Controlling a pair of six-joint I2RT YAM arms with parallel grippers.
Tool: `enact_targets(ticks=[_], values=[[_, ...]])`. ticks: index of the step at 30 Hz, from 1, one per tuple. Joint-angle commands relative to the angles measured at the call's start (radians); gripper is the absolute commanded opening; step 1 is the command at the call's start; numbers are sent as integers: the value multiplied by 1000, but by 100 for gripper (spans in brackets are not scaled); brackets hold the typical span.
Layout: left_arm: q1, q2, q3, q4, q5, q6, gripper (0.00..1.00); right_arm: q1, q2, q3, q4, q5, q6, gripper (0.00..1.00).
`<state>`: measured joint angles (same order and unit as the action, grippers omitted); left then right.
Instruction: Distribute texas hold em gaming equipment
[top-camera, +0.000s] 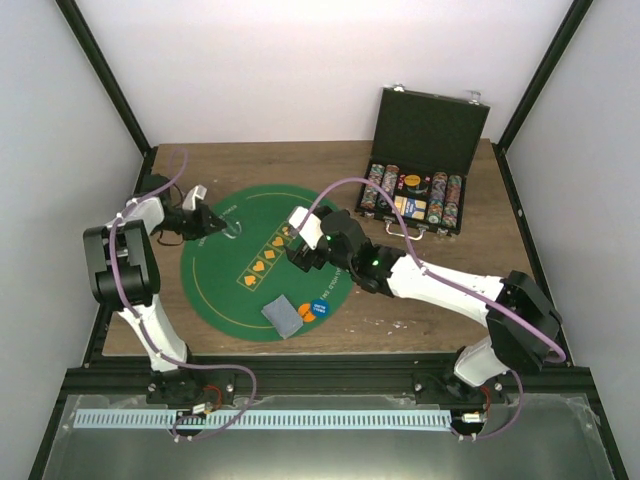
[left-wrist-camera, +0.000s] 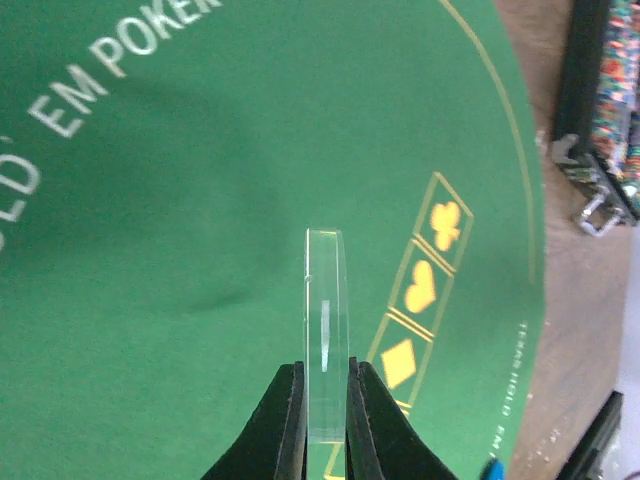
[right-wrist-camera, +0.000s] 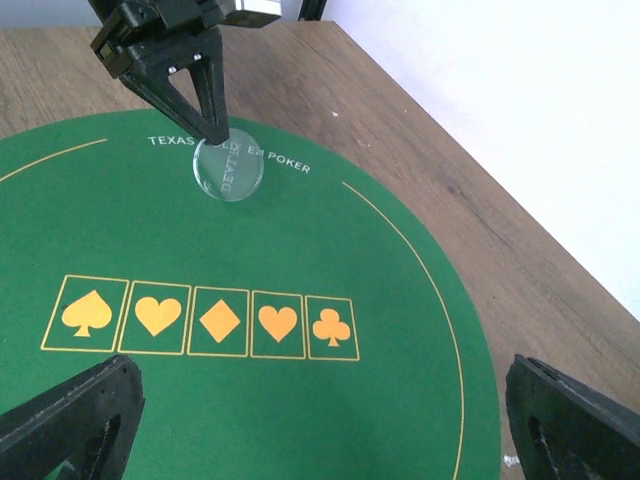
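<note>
My left gripper (left-wrist-camera: 326, 400) is shut on a clear round dealer disc (left-wrist-camera: 326, 300), held on edge just above the green mat (left-wrist-camera: 180, 250). In the right wrist view the disc (right-wrist-camera: 228, 168) hangs from the left gripper (right-wrist-camera: 215, 130) over the "TEXAS HOLD'EM POKER" lettering. In the top view the left gripper (top-camera: 218, 224) is at the mat's left side. My right gripper (top-camera: 300, 258) is open and empty over the mat's middle, fingers (right-wrist-camera: 70, 420) wide apart above the suit boxes. A grey-blue stack of cards (top-camera: 283, 317) and a blue disc (top-camera: 319, 308) lie on the mat's near part.
The black case (top-camera: 425, 130) stands open at the back right, with rows of striped poker chips (top-camera: 380, 187) and an orange disc (top-camera: 412, 182) inside. Its corner shows in the left wrist view (left-wrist-camera: 600, 100). Bare wood table (top-camera: 440, 260) surrounds the mat.
</note>
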<state>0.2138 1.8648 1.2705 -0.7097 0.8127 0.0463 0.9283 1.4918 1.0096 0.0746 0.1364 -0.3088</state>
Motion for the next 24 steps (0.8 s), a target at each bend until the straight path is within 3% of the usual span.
enact_targets(ticks=[1, 12, 15, 20, 24], values=[[6, 42, 11, 105, -58, -74, 0, 4, -14, -15, -26, 29, 32, 100], [25, 158, 54, 114, -225, -82, 5, 4, 2, 6, -74, 28, 53, 100], [25, 151, 51, 113, -262, -69, 16, 4, 7, 11, -88, 12, 61, 100], [25, 138, 72, 79, -342, -54, 44, 3, 33, 54, -163, -33, 86, 100], [25, 84, 68, 78, -428, -45, 55, -2, 65, 107, -302, -124, 134, 100]])
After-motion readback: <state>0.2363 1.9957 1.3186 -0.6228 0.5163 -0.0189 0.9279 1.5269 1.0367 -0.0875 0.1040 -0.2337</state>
